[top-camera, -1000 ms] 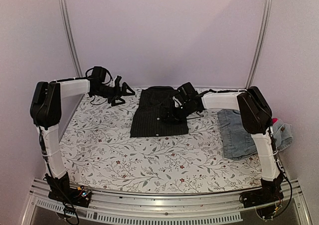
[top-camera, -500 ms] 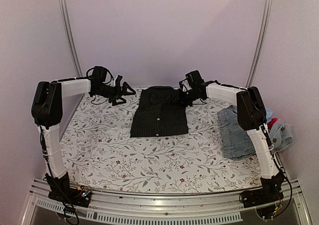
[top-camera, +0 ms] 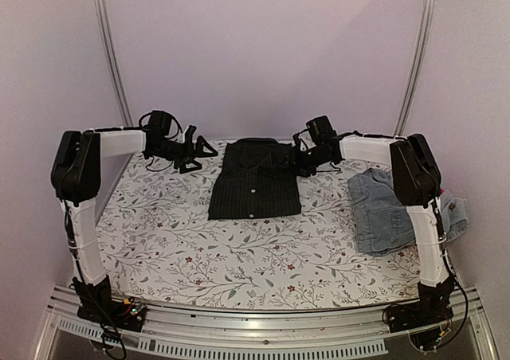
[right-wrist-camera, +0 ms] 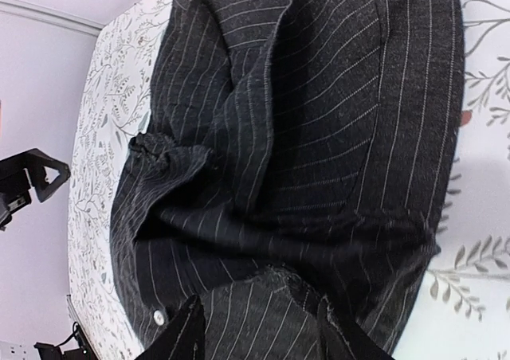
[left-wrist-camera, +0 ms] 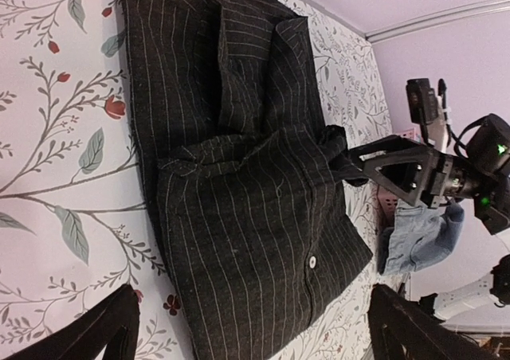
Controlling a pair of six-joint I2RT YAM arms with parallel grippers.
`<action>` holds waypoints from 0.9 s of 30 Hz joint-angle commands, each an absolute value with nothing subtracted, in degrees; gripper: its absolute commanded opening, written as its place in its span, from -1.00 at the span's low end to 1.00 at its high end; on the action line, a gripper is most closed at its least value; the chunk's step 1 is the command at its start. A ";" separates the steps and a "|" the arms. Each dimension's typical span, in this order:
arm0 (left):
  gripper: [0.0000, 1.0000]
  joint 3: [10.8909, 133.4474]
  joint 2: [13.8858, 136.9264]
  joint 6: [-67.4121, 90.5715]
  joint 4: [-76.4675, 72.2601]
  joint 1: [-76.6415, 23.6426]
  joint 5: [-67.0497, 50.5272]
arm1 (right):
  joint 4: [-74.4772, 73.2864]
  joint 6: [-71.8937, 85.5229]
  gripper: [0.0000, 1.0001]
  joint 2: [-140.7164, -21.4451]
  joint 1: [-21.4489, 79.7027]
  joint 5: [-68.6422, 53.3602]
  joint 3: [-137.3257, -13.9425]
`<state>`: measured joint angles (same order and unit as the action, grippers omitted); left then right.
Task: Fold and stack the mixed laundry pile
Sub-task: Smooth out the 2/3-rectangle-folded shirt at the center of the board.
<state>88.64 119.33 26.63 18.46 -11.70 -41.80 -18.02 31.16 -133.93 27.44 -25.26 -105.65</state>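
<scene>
Right tool (top-camera: 293,162) is partly open at the edge of the pinstriped shirt (top-camera: 253,186); left tool (top-camera: 199,156) gapes nearby.

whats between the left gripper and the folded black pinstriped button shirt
Only bare floral-print tablecloth: in the top external view the left gripper hangs apart from the black pinstriped button shirt.

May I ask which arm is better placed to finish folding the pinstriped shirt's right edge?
Right, likely: the right tool is at that edge of the black pinstriped shirt, while the left tool hangs open beyond the opposite side.
</scene>
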 commanded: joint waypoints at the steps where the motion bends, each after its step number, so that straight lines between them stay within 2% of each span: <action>1: 0.99 86.32 116.48 27.14 15.70 -11.68 -42.36 | -16.04 29.23 -0.07 -122.18 27.92 -22.56 -99.40; 5: 0.99 85.79 116.25 27.51 15.22 -11.69 -41.99 | -17.15 27.87 -0.08 -120.46 29.58 -22.09 -98.26; 12: 0.99 86.04 116.27 27.08 15.71 -11.69 -41.48 | -20.10 27.75 -0.54 -127.50 33.22 -24.87 -103.38; 16: 0.99 86.45 116.43 26.90 16.00 -11.69 -41.35 | -20.57 28.98 -0.69 -130.24 33.98 -24.92 -104.21; 21: 0.99 87.47 116.85 26.49 16.69 -11.58 -41.13 | -15.81 29.63 -0.75 -125.08 34.72 -26.59 -94.62; 27: 0.99 88.24 117.79 26.62 16.96 -11.64 -41.52 | -18.66 28.25 -0.70 -125.42 35.36 -22.39 -92.31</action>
